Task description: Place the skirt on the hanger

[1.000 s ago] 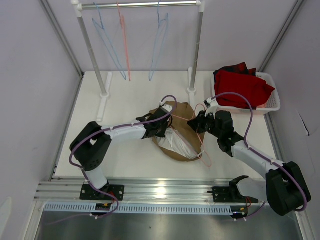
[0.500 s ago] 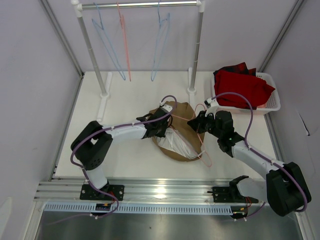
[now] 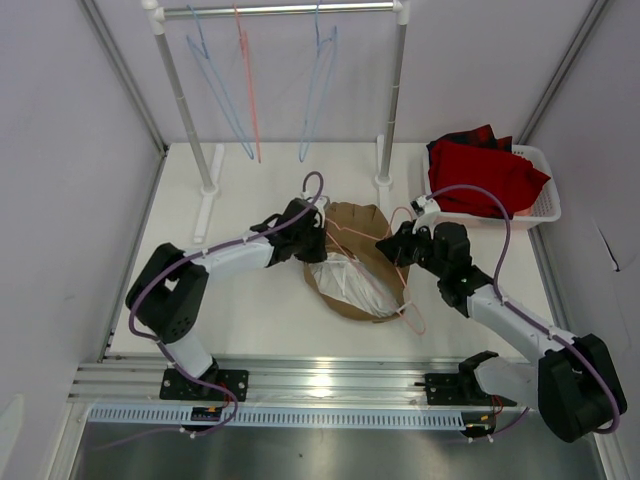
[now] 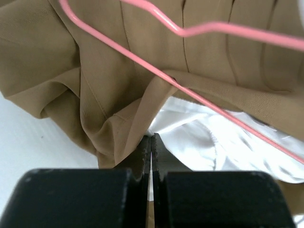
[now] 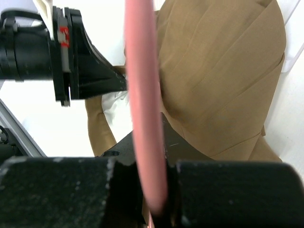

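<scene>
- Tan-brown cloth skirt (image 3: pixel 352 262) with pale lining, spread mid-tabletop (image 3: pixel 250 310) between both hands.
- Left hand (image 4: pixel 150 140) pinched closed on a fold at the skirt's left edge.
- Right hand (image 5: pixel 154 199) clamped on thin salmon-pink wire hanger (image 5: pixel 142 95), at the skirt's right edge.
- Hanger wire crossing over brown cloth and white lining.

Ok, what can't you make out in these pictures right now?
Left gripper: left wrist view, its shut fingers cover the skirt edge, so a pinch is unclear.
Hanger: right wrist view, blurred up close, cut off by the top edge.
Right gripper: top view, too small to show whether its fingers touch.
</scene>
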Controlling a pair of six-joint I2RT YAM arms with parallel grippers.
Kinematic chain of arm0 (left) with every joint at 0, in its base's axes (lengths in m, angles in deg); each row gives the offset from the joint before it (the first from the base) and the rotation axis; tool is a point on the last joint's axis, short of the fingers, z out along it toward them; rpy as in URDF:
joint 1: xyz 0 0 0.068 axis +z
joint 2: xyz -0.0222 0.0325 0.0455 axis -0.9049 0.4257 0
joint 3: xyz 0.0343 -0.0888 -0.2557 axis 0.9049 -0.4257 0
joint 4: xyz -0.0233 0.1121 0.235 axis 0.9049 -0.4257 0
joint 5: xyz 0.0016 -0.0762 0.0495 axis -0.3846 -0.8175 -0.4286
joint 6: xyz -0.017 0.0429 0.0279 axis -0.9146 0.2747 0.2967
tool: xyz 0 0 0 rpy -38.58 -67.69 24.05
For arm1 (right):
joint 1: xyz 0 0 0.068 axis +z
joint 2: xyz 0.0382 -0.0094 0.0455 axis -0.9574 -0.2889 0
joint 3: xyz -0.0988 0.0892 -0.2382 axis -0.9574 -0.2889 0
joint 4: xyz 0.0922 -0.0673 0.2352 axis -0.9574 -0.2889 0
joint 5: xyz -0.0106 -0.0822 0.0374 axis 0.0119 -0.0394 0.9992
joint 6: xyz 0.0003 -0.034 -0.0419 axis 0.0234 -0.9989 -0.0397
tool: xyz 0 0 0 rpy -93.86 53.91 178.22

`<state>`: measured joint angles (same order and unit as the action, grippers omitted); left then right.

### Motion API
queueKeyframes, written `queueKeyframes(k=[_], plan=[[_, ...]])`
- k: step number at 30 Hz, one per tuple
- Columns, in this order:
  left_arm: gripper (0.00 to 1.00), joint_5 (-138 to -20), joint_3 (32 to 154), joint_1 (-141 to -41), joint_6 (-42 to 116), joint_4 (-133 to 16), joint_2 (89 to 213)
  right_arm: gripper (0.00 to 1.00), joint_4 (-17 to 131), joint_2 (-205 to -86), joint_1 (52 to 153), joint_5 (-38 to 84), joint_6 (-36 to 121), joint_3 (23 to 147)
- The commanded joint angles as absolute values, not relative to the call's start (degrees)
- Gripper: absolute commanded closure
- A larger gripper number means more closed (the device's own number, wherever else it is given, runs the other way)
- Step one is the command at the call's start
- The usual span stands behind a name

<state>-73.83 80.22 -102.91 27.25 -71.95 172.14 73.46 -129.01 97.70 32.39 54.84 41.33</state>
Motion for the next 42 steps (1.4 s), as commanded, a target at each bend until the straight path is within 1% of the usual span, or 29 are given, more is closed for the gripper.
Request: queueKeyframes(k=[1, 9, 17, 24, 35, 42], plan=[[1.00, -83.3, 78.6, -99.4, 22.4, -67.3, 169.8, 1.00, 73.6, -126.8, 98.6, 31.8, 54.8, 43.9], [1.00, -91.4, 75.0, -94.5, 14.6, -60.9, 170.1, 1.00, 72.5, -123.2, 99.3, 33.3, 56.5, 43.5], [1.00, -89.3, 71.3, -91.2, 8.7, -56.1, 168.0, 1.00, 70.5, -119.7, 99.4, 36.0, 57.2, 42.3], [1.00, -88.9, 71.1, -88.5, 7.5, -55.9, 167.4, 1.00, 69.9, -118.3, 99.5, 39.7, 56.6, 40.5], [1.00, -93.8, 73.5, -85.4, 8.8, -56.7, 171.6, 1.00, 69.5, -119.0, 99.4, 45.4, 55.8, 39.5], [1.00, -93.9, 73.6, -84.6, 8.8, -56.6, 170.9, 1.00, 66.5, -119.9, 99.4, 44.1, 54.2, 39.3]])
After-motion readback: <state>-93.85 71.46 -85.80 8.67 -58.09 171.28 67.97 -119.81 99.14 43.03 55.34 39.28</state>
